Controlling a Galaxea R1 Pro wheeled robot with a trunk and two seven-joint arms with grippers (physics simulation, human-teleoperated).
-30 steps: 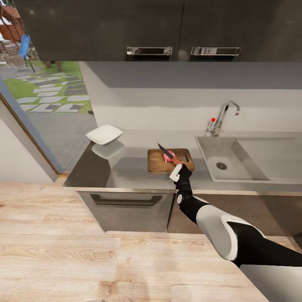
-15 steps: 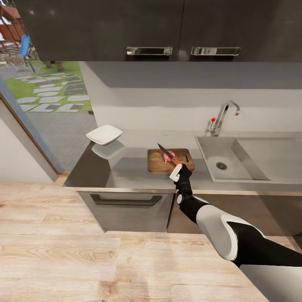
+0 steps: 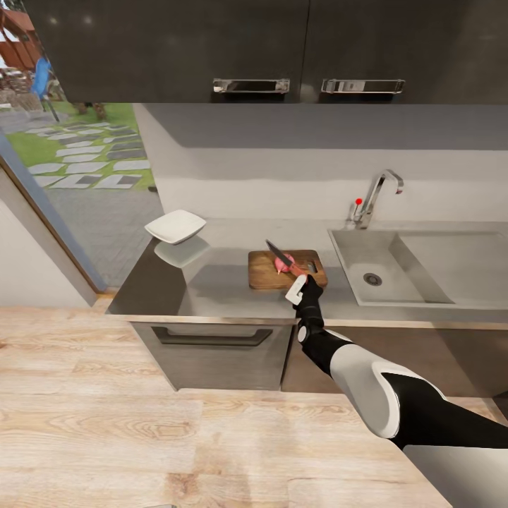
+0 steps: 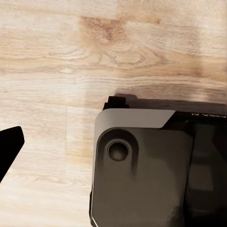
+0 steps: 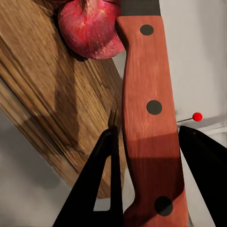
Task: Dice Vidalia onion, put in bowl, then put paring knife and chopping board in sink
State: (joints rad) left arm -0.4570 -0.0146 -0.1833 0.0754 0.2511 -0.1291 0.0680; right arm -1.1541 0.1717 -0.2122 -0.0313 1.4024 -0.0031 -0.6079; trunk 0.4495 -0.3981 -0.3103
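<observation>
vidalia onion (image 5: 92,29) just beyond right gripper (image 5: 150,156)

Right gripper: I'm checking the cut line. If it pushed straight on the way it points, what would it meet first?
Probably the Vidalia onion on the chopping board; the right gripper holds the paring knife toward it.

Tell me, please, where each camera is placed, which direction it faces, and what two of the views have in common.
Head view: high on the robot, facing forward and down at the countertop, sink and bowl; the right arm shows.
Left wrist view: on the left arm, facing the wooden floor and a dark robot part.
Right wrist view: behind the right gripper, facing the paring knife.
Shared by head and right wrist views: knife, Vidalia onion and chopping board.
</observation>
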